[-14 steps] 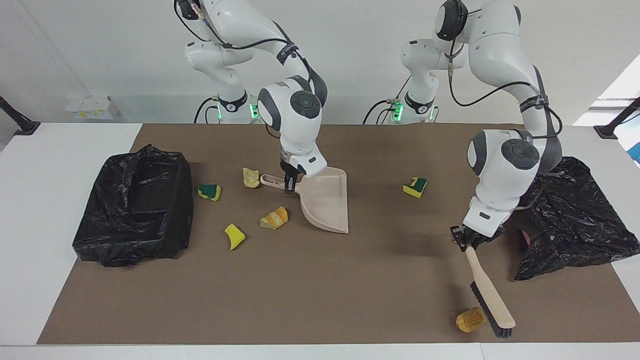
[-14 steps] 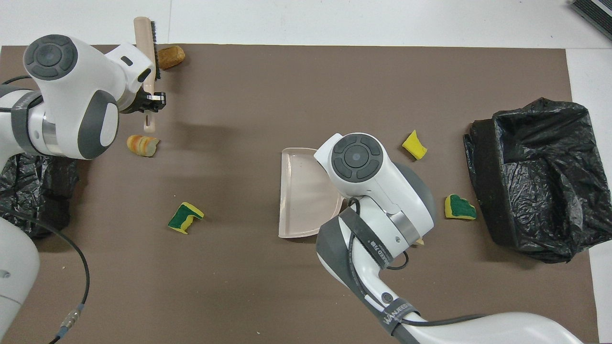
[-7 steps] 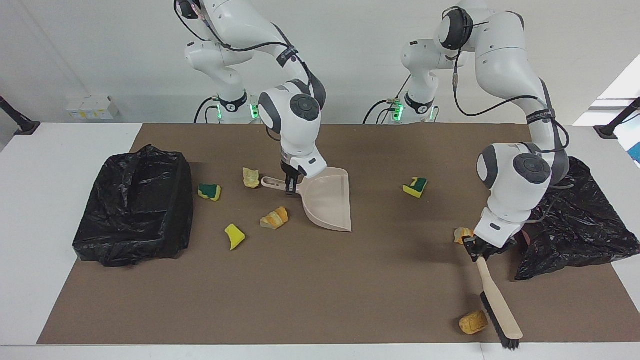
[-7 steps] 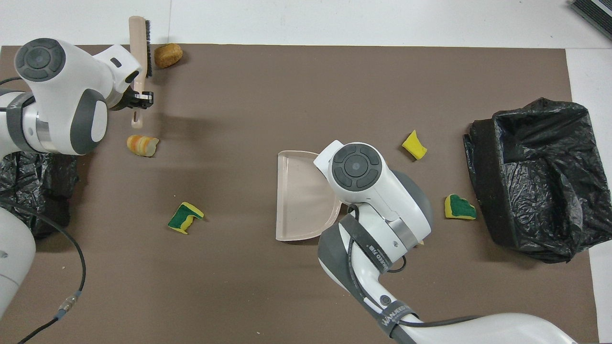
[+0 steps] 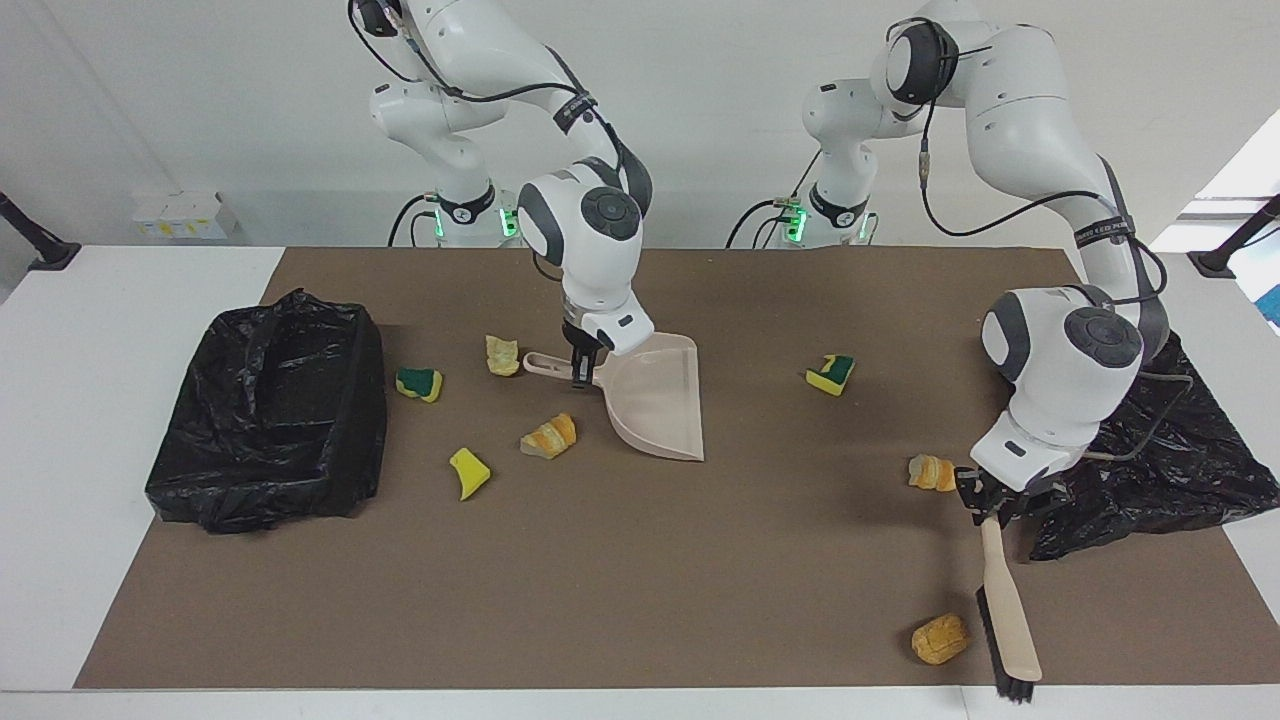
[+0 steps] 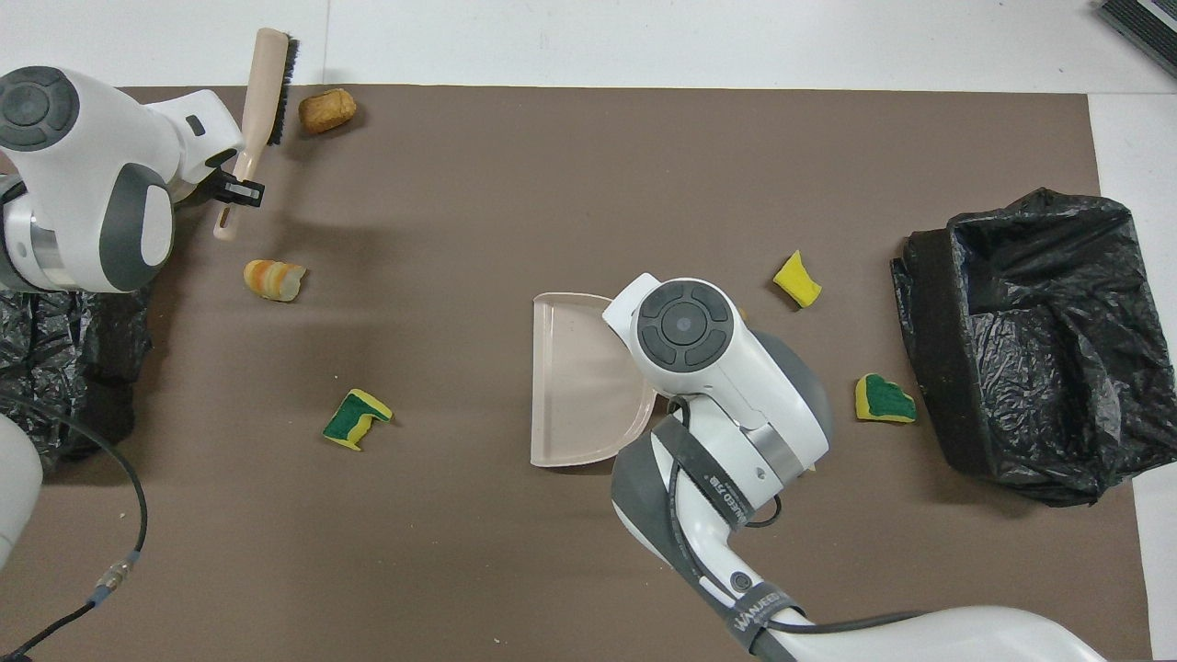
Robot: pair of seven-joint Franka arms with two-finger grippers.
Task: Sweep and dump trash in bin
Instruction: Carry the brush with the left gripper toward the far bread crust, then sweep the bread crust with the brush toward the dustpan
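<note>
My left gripper (image 5: pixel 985 505) (image 6: pixel 234 191) is shut on the handle of the beige brush (image 5: pixel 1005 610) (image 6: pixel 262 83). The brush head hangs low at the mat's edge farthest from the robots, beside a tan chunk of trash (image 5: pixel 940 638) (image 6: pixel 326 108). My right gripper (image 5: pixel 580 375) is shut on the handle of the beige dustpan (image 5: pixel 655 400) (image 6: pixel 579 377), which rests mid-mat. More trash lies scattered: an orange-striped chunk (image 5: pixel 930 472) (image 6: pixel 273 279), a green-yellow sponge (image 5: pixel 830 373) (image 6: pixel 357 418), and several pieces (image 5: pixel 549 436) between dustpan and bin (image 5: pixel 270 410) (image 6: pixel 1030 340).
The bin, lined with a black bag, stands at the right arm's end of the table. A loose black bag (image 5: pixel 1150 450) (image 6: pixel 64 359) lies at the left arm's end, close to the left wrist. White tabletop (image 5: pixel 100 330) borders the brown mat.
My left arm has carried the brush toward its own end of the table, uncovering the orange-striped chunk. The brush head has shifted away from the tan chunk. The dustpan has barely moved.
</note>
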